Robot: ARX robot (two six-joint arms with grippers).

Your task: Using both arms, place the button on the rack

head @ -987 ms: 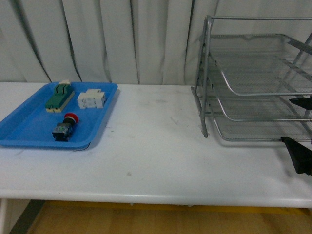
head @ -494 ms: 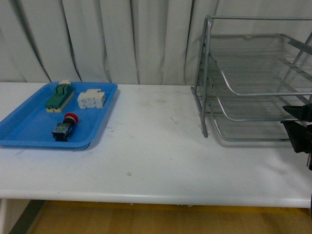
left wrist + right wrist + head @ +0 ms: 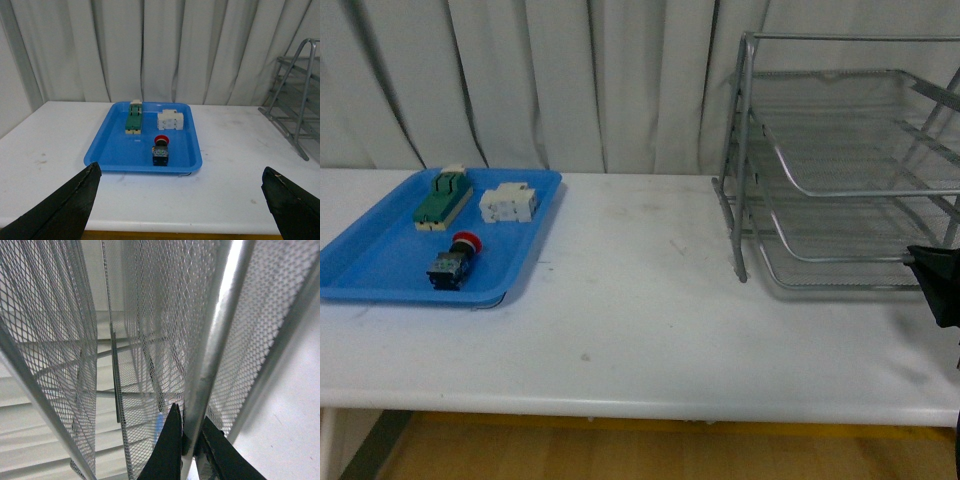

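Presently the small push-button with a round red cap on a black boxy body (image 3: 454,262) lies on its side in the flat blue plastic tray (image 3: 360,285), close to the tray's near rim, with the red cap pointing away from the robot. Behind it in the same tray sit a green-topped beige switch block (image 3: 442,197) and a white terminal block (image 3: 508,203), side by side and apart from the button. The tray rests at the left of the white tabletop (image 3: 640,310), in front of a pale pleated curtain (image 3: 570,80).

The large silver wire-mesh three-tier rack (image 3: 745,150) stands at the right of the tabletop, well apart from the tray.

The left hand (image 3: 180,172) is spread wide: its two black fingers (image 3: 60,210) show only at the lower corners of its wrist view, with nothing between them, and the tray lies ahead of it, well short of contact.

The right hand (image 3: 190,432) appears at the right edge of the front view, at the front rail of one of the rack's lower trays (which of the two is hard to tell). In its wrist view the black fingers (image 3: 167,445) are pinched close on a silver tube of the rack, mesh on either side.
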